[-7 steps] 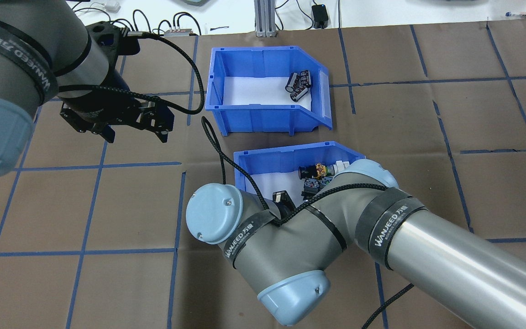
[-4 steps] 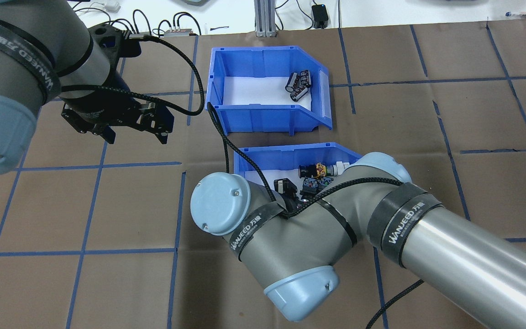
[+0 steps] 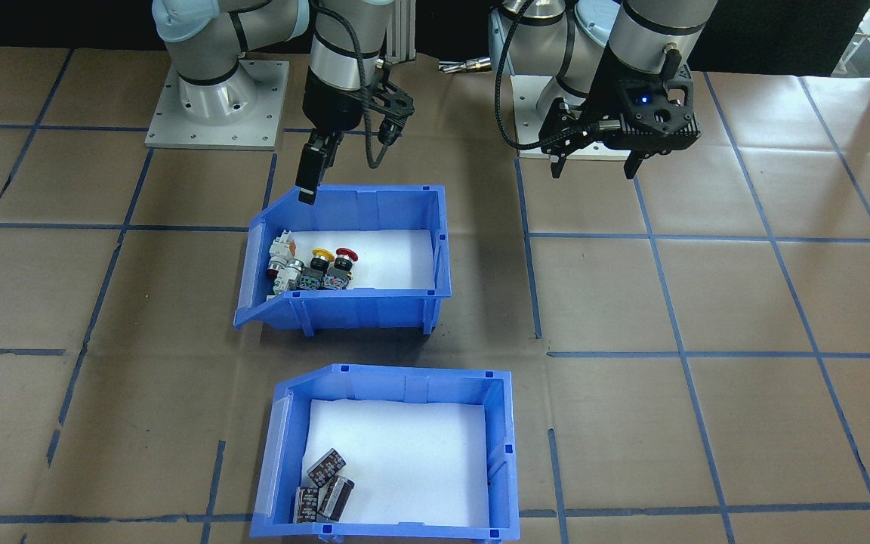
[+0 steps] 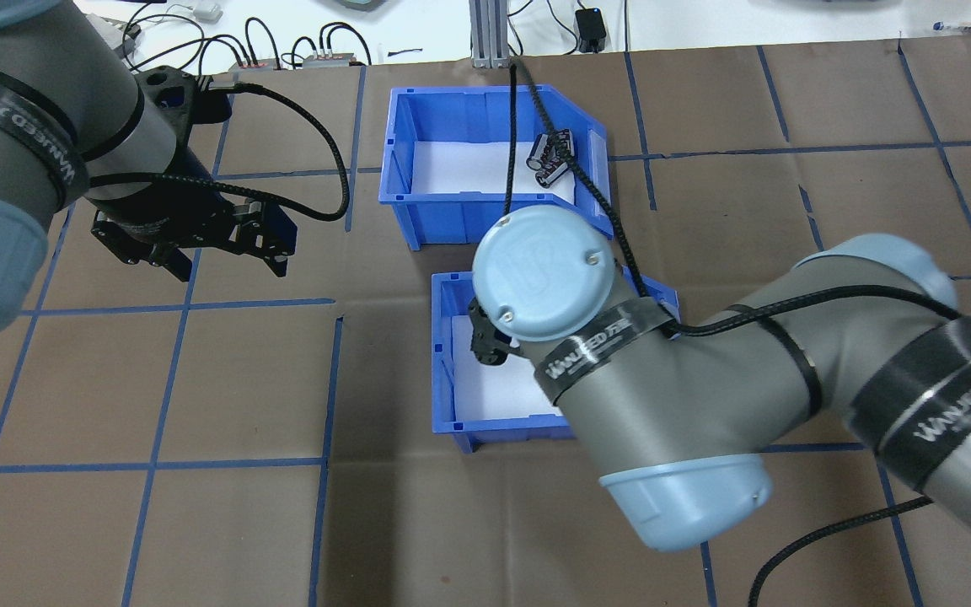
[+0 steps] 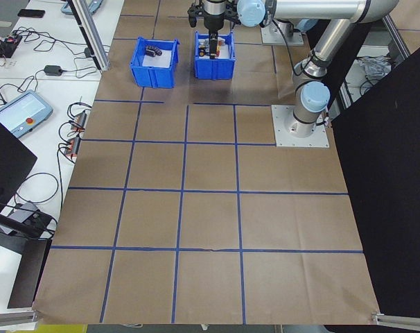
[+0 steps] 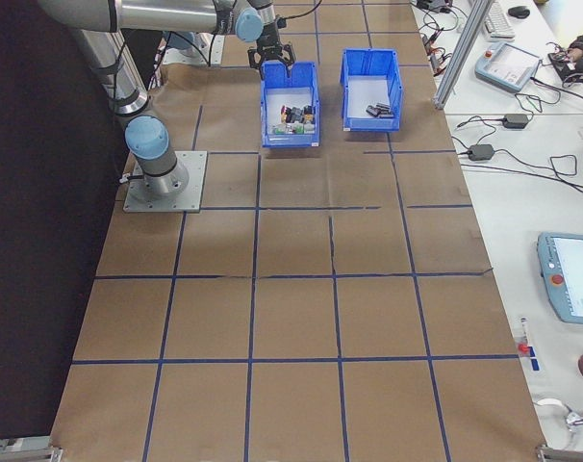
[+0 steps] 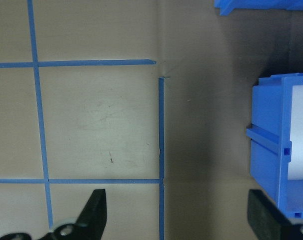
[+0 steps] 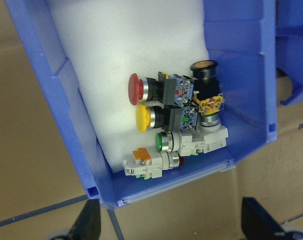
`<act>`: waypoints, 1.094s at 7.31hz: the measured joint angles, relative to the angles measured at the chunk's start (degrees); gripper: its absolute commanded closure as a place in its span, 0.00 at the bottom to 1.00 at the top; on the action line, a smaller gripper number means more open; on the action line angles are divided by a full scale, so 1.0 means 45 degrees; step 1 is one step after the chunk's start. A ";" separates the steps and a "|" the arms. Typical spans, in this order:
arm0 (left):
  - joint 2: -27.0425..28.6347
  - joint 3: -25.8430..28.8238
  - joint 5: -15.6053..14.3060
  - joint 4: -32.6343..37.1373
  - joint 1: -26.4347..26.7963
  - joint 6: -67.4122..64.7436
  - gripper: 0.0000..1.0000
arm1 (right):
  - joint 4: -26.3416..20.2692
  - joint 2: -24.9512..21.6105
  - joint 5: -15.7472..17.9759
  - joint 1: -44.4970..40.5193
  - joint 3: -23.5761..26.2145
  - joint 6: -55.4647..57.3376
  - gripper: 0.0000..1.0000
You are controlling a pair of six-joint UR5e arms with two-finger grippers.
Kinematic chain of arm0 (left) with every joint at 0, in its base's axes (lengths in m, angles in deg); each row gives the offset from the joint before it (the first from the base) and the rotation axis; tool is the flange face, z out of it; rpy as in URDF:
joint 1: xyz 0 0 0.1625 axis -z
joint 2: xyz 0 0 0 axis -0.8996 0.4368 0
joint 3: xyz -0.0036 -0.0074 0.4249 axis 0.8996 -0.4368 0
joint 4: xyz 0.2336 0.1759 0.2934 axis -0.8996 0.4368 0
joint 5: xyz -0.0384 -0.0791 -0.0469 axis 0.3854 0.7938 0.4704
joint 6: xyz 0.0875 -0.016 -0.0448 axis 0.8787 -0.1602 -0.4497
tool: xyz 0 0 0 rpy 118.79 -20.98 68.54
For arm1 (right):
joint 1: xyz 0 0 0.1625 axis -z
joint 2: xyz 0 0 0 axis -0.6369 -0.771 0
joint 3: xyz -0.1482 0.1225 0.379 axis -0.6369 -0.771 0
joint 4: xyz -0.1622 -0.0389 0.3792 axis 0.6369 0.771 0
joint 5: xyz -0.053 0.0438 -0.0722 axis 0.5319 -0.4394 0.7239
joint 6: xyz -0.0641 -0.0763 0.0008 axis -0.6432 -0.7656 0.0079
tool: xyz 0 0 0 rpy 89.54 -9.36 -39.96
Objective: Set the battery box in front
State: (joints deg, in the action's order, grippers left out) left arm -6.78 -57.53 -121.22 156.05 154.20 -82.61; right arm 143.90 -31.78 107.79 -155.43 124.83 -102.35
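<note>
The battery box [image 3: 393, 375] is a blue bin with a white liner and a few dark batteries [image 3: 325, 483]; it stands on the side away from me, also seen as the far bin [image 4: 485, 97]. The switch box [image 3: 363, 198] with red and yellow push-buttons [image 8: 176, 115] sits nearer my base. My right gripper [image 3: 344, 162] hangs open over the switch box's near rim, its fingertips [image 8: 86, 222] wide apart and holding nothing. The right wrist covers most of that box [image 4: 452, 362] from above. My left gripper [image 4: 228, 268] hovers open over bare paper, to the left of both bins.
Brown paper with a blue tape grid covers the table [image 4: 199, 379]. The switch box's corner [image 7: 276, 150] shows at the right of the left wrist view, the battery box's foot [image 7: 261, 5] at the top. Cables and devices lie beyond the far table edge [image 4: 325, 51].
My right arm has swung forward and up, so its wrist now covers the switch box. The left gripper has drifted slightly left and nearer. Both bins stay put.
</note>
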 measured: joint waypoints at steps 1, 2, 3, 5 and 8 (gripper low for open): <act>0.0029 0.0022 -0.0029 -0.0019 -0.0008 0.0020 0.00 | 0.0002 -0.0533 -0.0569 0.0937 -0.0033 0.0021 0.00; 0.0082 0.0062 -0.0026 -0.0033 -0.0007 0.0028 0.00 | 0.0010 -0.0966 -0.1171 0.2031 -0.0100 0.0116 0.00; 0.0114 0.0099 -0.0011 -0.0039 -0.0005 0.0022 0.00 | -0.0082 -0.1246 -0.1855 0.3150 -0.0224 0.0292 0.00; 0.0133 0.0073 0.0034 -0.0041 -0.0002 -0.0049 0.00 | -0.1246 -0.1405 -0.3143 0.5037 -0.0996 0.1065 0.00; 0.0158 0.0048 0.0034 -0.0015 -0.0002 -0.0158 0.00 | -0.2306 -0.0564 -0.3455 0.6279 -0.3024 0.4768 0.00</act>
State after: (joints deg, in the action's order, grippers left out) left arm -6.06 -57.32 -121.07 155.98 154.19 -83.32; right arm 133.52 -34.32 92.24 -127.17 111.22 -80.90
